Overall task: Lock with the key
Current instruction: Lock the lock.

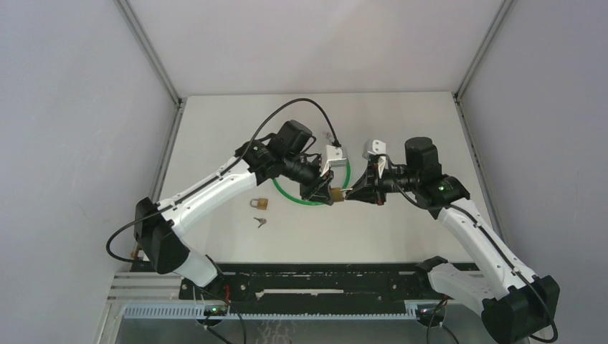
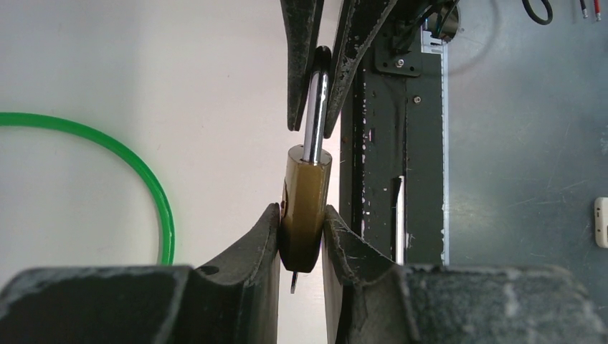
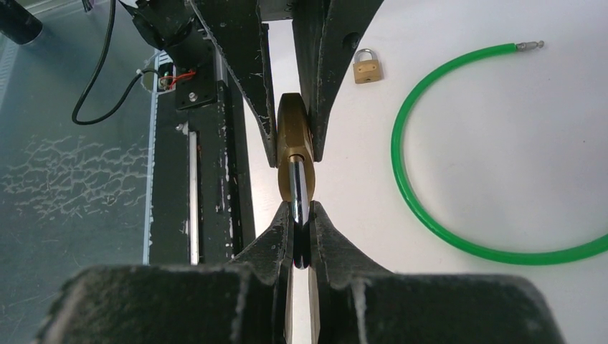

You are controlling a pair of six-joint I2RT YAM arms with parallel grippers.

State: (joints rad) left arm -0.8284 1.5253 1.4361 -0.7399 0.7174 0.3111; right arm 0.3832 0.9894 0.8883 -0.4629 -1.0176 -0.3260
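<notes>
Both jaws, L+R, tight on padlock [image 2: 306,208] over white table [image 1: 401,129], grey walls [image 1: 72,107].

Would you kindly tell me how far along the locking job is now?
Done: the padlock is lifted off the table. In hand: the left gripper clamps its body, the right gripper pinches its shackle. Left: what looks like the key sticks out of the padlock's bottom, not yet turned.
</notes>
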